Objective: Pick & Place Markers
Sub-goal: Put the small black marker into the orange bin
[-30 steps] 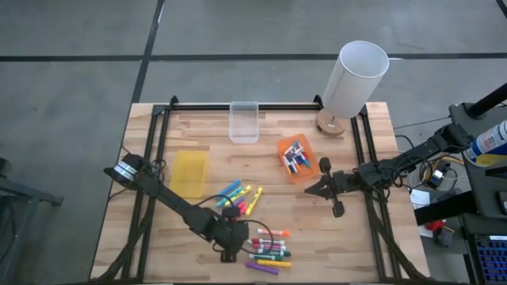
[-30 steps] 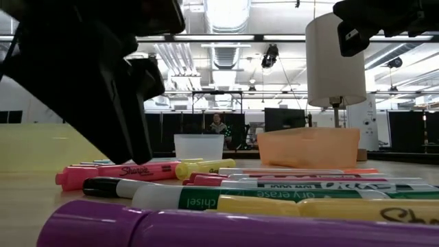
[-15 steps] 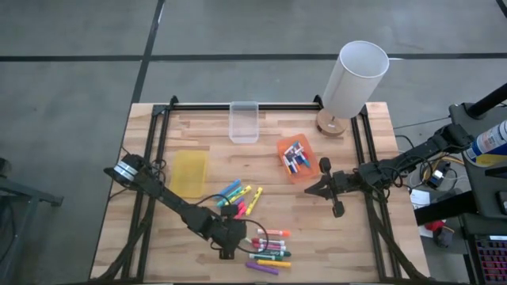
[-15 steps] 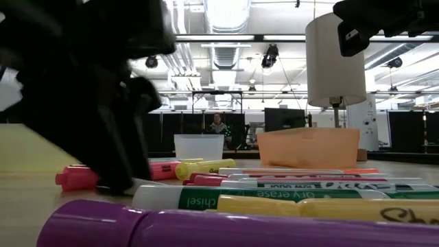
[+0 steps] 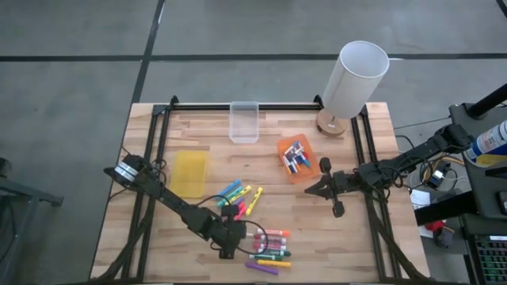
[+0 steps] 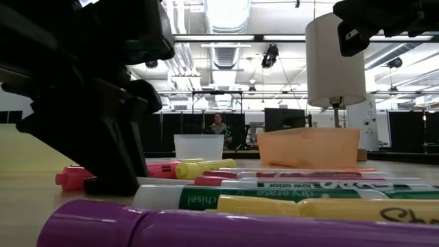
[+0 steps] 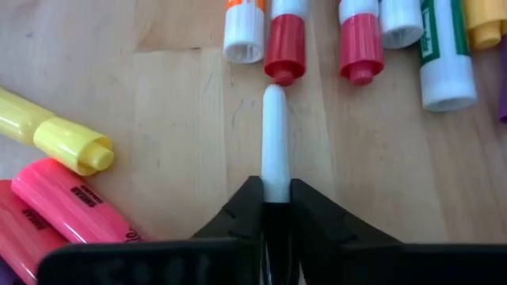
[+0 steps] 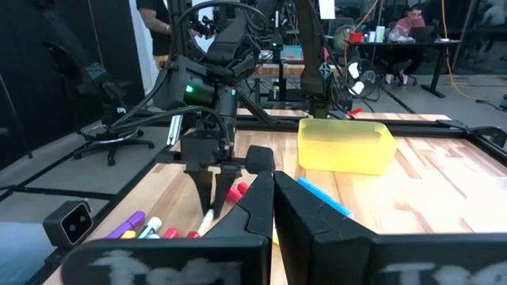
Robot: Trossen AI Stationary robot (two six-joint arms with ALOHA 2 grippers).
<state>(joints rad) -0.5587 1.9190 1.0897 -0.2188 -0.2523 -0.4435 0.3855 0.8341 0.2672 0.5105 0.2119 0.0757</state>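
Observation:
Slim white-barrelled markers (image 5: 269, 247) lie in a loose row near the table's near edge. Chunky highlighters (image 5: 238, 194) lie just beyond them. My left gripper (image 5: 236, 236) is down at the left end of the row, shut on one white marker (image 7: 274, 134). This marker points toward a red-capped marker (image 7: 284, 43). More markers fill the orange bin (image 5: 297, 158). My right gripper (image 5: 310, 189) hangs shut above the table beside that bin, touching nothing. My left gripper pinches the white marker's barrel (image 7: 275, 176) between its two fingers, which slant down from above (image 6: 113, 171). The marker sticks out forward past the fingertips and lies level on the table. The fingers hide its rear end.
A yellow bin (image 5: 190, 172) lies at the table's left and a clear bin (image 5: 244, 123) at the far edge. A white-shaded lamp (image 5: 352, 79) stands at the far right corner. A purple highlighter (image 6: 206, 226) lies nearest the low camera. Bare wood shows between the bins.
My left gripper has come down from just above the markers to the table, over the black-capped end of a white marker at the left end of the row. The other markers and the right arm have stayed where they were.

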